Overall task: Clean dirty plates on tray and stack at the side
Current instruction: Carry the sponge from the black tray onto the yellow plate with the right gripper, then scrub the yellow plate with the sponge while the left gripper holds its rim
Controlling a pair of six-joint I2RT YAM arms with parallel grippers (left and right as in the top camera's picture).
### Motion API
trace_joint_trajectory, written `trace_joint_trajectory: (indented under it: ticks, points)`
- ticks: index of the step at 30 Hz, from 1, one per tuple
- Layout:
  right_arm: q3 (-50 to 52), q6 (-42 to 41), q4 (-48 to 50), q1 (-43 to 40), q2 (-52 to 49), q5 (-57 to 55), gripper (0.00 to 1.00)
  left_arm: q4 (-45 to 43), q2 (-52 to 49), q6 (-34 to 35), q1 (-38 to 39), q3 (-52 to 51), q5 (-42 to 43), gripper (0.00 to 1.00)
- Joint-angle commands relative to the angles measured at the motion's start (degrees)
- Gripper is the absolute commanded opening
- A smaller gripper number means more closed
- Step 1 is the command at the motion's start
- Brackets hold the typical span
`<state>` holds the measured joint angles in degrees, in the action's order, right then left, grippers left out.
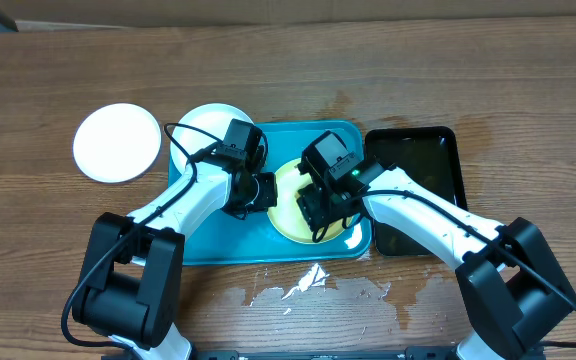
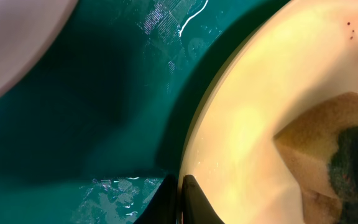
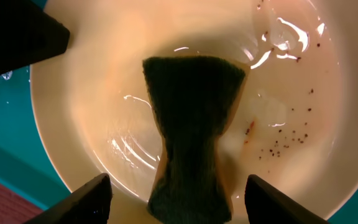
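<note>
A pale yellow-green plate [image 1: 290, 212] [image 2: 247, 112] [image 3: 98, 118] lies on the turquoise tray [image 1: 228, 245] [image 2: 86, 93], wet and dotted with brown specks [image 3: 284, 140]. My left gripper [image 1: 258, 190] [image 2: 181, 198] is shut, its fingers straddling this plate's left rim. My right gripper [image 1: 324, 212] [image 3: 180, 202] hangs open over the plate. A sponge [image 3: 194, 130] [image 2: 328, 155] with a dark green top lies loose between its fingers. One white plate [image 1: 208, 124] [image 2: 11, 43] rests at the tray's far left corner. Another white plate [image 1: 117, 142] sits on the table to the left.
A black tray [image 1: 418, 190] lies right of the turquoise one, under my right arm. Spilled water [image 1: 303, 285] glistens on the wooden table in front of the tray.
</note>
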<state>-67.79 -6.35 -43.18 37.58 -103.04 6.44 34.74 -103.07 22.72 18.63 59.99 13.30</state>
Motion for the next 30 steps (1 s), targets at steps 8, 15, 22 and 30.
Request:
trace_joint_trajectory:
  ticks: [8, 15, 22, 30]
  points:
    - [4.7, 0.4, 2.6, 0.3, 0.0, -0.9, 0.57, 0.0, -0.9, 0.5, -0.2, -0.5, 0.1, 0.07]
    - [5.1, 0.4, 2.5, 0.3, 0.0, -0.9, 0.34, -0.1, -0.9, 0.5, -0.2, -0.5, 0.3, 0.07]
    - [5.2, 0.4, 2.2, 0.3, 0.0, -0.9, 0.04, -0.1, -0.9, 0.4, -0.2, -0.5, 0.3, 0.07]
    - [0.8, 0.5, -1.8, 0.3, 0.1, -3.2, 0.44, 0.0, -0.9, 0.4, -0.2, -0.5, 0.3, 0.08]
